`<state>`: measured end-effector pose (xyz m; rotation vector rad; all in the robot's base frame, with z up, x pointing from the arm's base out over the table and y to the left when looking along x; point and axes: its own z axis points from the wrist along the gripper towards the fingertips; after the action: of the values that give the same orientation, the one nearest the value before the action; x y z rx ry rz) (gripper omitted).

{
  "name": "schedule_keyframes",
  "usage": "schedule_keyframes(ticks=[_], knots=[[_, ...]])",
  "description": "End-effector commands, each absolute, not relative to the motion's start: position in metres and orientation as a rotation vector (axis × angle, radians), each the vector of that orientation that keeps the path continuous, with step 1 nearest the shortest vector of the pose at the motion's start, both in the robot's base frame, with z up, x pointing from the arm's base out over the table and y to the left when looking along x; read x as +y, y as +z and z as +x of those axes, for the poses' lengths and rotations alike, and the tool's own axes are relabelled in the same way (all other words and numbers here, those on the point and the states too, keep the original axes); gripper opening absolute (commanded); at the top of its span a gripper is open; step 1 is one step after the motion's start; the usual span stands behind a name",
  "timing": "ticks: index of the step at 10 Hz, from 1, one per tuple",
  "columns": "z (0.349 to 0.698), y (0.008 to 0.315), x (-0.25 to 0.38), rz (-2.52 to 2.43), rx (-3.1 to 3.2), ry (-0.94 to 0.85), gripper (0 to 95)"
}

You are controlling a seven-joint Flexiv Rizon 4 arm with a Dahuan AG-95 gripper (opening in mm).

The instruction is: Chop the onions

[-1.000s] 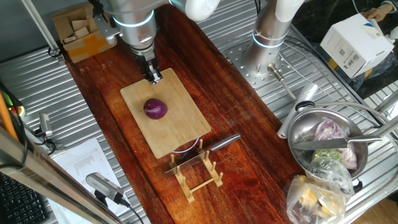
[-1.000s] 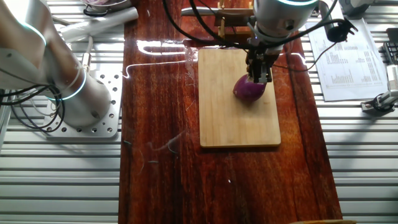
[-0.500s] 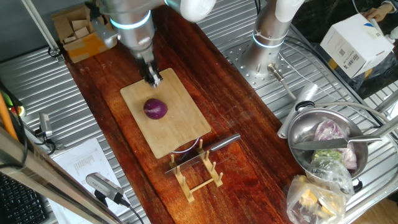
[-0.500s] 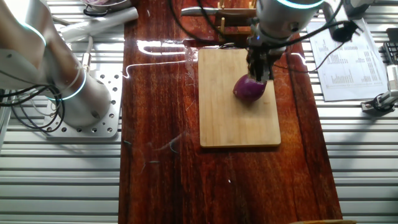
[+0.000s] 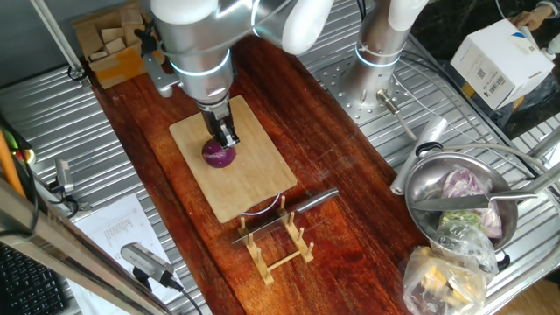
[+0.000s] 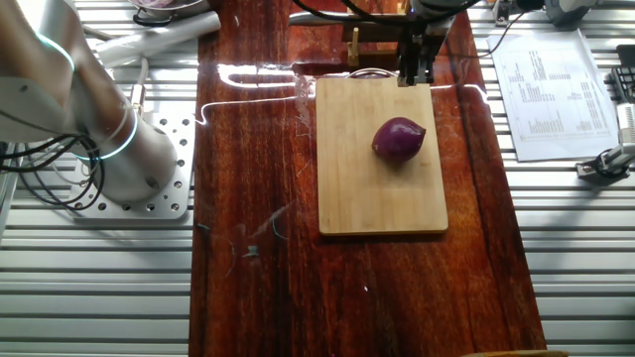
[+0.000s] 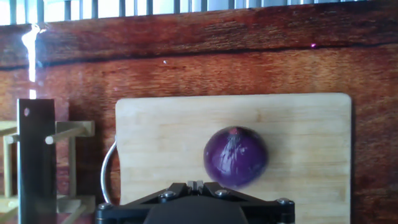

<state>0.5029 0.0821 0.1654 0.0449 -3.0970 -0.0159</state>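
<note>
- The gripper has moved level to the board's top edge in the other fixed view; nothing is held, and the jaws are shut.
- The onion sits whole, right of the board's centre, so chopping hasn't begun and the knife waits on its rack.
- Its pointed tip faces right, long axis roughly across the frame.

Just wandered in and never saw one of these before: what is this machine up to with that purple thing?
A robot arm is working over a bamboo cutting board where one whole red onion sits, uncut. The gripper holds nothing and hangs near the board's edge by a wooden rack. A knife rests on that rack, not picked up. The gripper is shut, and chopping has not started.
</note>
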Motion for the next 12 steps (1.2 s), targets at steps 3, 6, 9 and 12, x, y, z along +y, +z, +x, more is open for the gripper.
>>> schedule_keyframes(ticks=[3, 6, 9, 12], knots=[[0.505, 0.165, 0.092, 0.112, -3.048, -0.055, 19.0], [0.513, 0.165, 0.154, -0.039, -3.053, -0.043, 19.0], [0.51, 0.166, 0.181, -0.149, -3.056, -0.029, 19.0], [0.51, 0.166, 0.181, -0.029, -3.061, -0.034, 19.0]])
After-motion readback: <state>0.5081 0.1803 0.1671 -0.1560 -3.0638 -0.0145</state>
